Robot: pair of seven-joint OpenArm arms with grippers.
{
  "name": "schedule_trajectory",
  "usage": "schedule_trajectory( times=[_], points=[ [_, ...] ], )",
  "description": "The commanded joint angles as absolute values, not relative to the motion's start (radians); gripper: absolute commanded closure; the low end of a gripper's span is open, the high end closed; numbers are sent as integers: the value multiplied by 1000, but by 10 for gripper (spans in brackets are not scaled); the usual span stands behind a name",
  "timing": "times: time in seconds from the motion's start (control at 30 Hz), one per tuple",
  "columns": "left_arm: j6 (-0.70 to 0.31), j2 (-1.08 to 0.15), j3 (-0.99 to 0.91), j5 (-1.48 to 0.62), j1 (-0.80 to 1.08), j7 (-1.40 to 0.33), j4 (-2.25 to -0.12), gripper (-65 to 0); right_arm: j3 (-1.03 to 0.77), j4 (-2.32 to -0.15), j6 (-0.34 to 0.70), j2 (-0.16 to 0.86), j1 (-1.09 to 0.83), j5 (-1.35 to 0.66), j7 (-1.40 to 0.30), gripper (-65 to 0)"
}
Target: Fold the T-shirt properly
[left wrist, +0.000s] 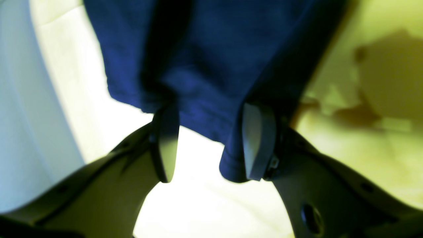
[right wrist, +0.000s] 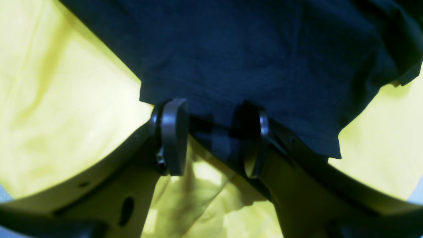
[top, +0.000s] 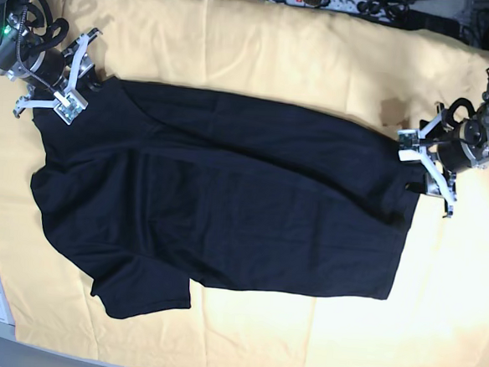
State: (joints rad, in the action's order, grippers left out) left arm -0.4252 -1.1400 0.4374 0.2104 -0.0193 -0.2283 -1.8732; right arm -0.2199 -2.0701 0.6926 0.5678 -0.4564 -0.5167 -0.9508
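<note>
Even, bright overhead light in the base view; blurred, colour-cast wrist views with blown-out glare and soft shadows.

We have two arms. Each ends in a claw with pale, curved fingers and round holes in them. The left claw (left wrist: pixel 211 142) has flat grey pads (left wrist: pixel 259 140). The right claw (right wrist: pixel 211 137) has dark rounded pads (right wrist: pixel 173 135). Seen from the base, our wrists are black and silver, with looping black cables (top: pixel 37 30) and a small green light (top: pixel 4 29).
</note>
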Motion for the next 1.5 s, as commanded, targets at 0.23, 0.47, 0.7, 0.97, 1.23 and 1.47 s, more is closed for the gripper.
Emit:
schedule_trajectory(
  times=[0.23, 0.47, 0.7, 0.97, 1.23, 1.47],
  points=[
    [-578, -1170, 424, 183, -28, -269, -1883, -316, -229, -2087, 691, 584, -451, -524, -936, -287],
    [-698, -1169, 424, 144, -25, -249, -1859, -316, -229, -2087, 691, 585, -451, -524, -936, -287],
    [-698, -1168, 424, 195, -25, -162, -1745, -316, -229, -2087, 691, 585, -451, -524, -929, -287],
    [-605, -1151, 424, 205, -27, -149, -1731, -301, -229, -2087, 681, 585, -451, -524, -910, -287],
    [-606, -1143, 424, 201, -28, -150, -1735, -72, -229, -2087, 677, 585, -451, -524, -910, -287],
    [-662, -1148, 424, 201, -28, -157, -1810, -77, -229, -2087, 677, 585, -451, -524, -910, -287]
  ],
)
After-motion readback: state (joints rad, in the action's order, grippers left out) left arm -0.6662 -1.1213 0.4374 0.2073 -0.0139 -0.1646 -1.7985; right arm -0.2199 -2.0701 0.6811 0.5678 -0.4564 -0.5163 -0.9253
